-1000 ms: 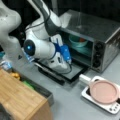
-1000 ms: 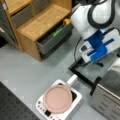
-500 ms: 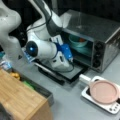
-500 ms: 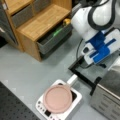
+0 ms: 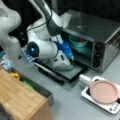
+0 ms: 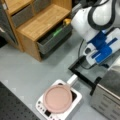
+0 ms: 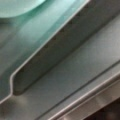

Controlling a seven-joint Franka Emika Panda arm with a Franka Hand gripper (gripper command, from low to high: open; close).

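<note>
So the oven (image 5: 100, 40) door (image 5: 63, 71) is already dropped flat, and the gripper (image 5: 71, 56) is parked right at the mouth of the oven, just above the door's inner face. A teal tray (image 5: 82, 50) is seen inside on the rack, with a teal bowl (image 5: 77, 41) set on it and something orange in the bowl, too blurred to be named. Judging from that, the opening part looks done; the tray is not yet drawn out and nothing is seen clamped.

How wide the fingers are spread can't be told: they're hidden behind the blue wrist body in both front views, and none are caught in the wrist view. What is shown there is the tray's edge (image 7: 47, 47) from very close, pale teal with a raised lip, running from 7 o'clock up to 1 o'clock, with the bowl's rim (image 7: 17, 6) at 11 o'clock.

In a front view, the pink pan (image 6: 58, 98) is sat on a white hotplate (image 6: 75, 102) at 7 o'clock from the gripper (image 6: 100, 53), well apart. The wooden drawer unit (image 6: 42, 25) is left at 10 o'clock.
</note>
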